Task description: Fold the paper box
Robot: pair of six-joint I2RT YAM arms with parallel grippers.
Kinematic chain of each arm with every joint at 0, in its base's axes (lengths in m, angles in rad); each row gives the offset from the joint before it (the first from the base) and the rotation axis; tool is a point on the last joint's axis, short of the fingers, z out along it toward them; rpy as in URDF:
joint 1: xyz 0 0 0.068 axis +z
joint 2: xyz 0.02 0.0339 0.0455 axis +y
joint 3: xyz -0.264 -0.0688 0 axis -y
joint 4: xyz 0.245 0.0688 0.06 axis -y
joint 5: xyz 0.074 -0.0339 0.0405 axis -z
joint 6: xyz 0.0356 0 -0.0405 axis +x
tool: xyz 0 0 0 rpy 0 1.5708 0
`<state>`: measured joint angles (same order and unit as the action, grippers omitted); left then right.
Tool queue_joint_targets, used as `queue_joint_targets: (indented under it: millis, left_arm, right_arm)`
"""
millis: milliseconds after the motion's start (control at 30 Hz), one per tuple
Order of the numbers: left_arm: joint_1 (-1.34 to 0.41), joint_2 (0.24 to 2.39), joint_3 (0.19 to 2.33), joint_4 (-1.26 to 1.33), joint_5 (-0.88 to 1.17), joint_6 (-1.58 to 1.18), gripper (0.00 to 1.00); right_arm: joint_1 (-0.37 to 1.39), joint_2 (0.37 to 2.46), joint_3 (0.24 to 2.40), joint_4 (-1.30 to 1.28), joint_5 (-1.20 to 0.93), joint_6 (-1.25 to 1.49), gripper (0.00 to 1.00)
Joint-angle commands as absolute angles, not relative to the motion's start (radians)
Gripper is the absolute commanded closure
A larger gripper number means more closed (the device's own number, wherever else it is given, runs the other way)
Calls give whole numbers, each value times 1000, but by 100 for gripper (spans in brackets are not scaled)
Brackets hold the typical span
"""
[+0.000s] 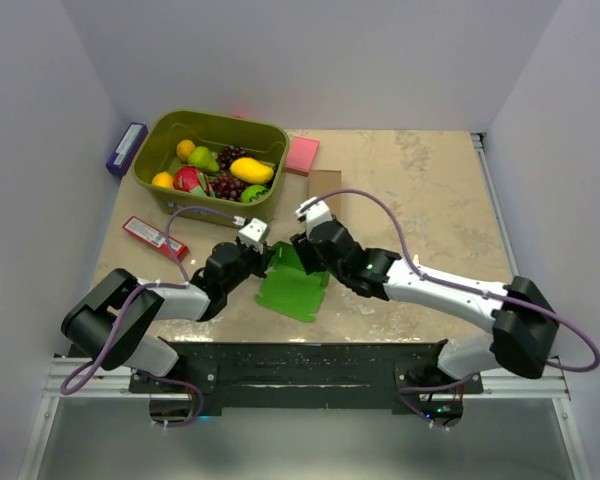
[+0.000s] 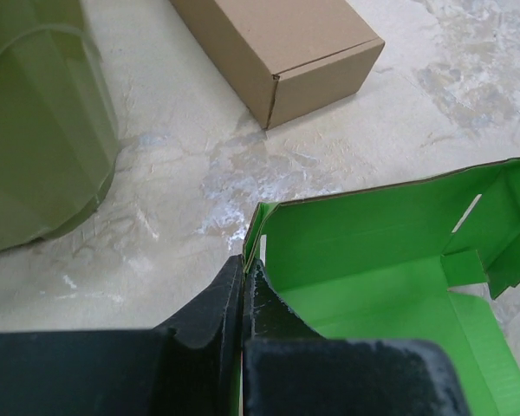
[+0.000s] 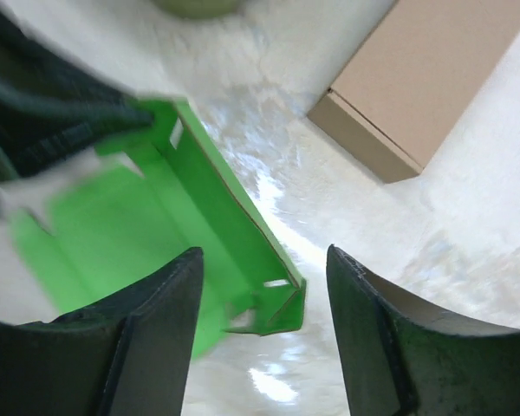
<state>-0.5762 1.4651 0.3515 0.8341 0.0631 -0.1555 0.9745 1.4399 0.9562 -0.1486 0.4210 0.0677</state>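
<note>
Left jaws are closed on the paper box [image 1: 292, 288]. In the left wrist view both fingers [image 2: 212, 303] are pressed together, with the far-left corner of the green card pinched between them.

Right jaws are open. In the right wrist view the fingers [image 3: 156, 316] stand well apart, and the end of one raised wall with its corner tab sits in the gap. I see no contact with either finger, though that view is motion-blurred, so I can't tell for sure.

The paper box is on the bench [image 1: 420, 180], centre-front, right between the two wrists. It is partly formed: the base panel lies flat, the far wall stands up, and a short flap with a slot is raised at the right end. The near side lies flat and open towards the arm bases.

Other things on the bench:
- brown cardboard box [image 1: 325, 188] just behind the right wrist, apart from the green card
- pink pad [image 1: 302, 155] behind that, beside the bin
- olive green bin [image 1: 220, 118] at back-left, holding toy fruit [image 1: 220, 170]
- red packet [image 1: 155, 236] lying flat behind the left arm
- a purple-blue item [image 1: 127, 148] against the left wall
</note>
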Motion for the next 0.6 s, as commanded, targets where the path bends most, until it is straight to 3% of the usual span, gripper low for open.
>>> queue_joint_targets:
  millis: [0,233,567]
  left_arm:
    - [-644,1446,327,908,-188,-179,100]
    - [-709,1445,284,940,-350,-253,100]
    - [-759,1456,226,1058,-414,-284,100]
  right_arm:
    - [979,1295,973,-160,439,623,36]
    - [977,1230,640,317,295,1332,32]
    - [977,1469,603,531,347,1595,34]
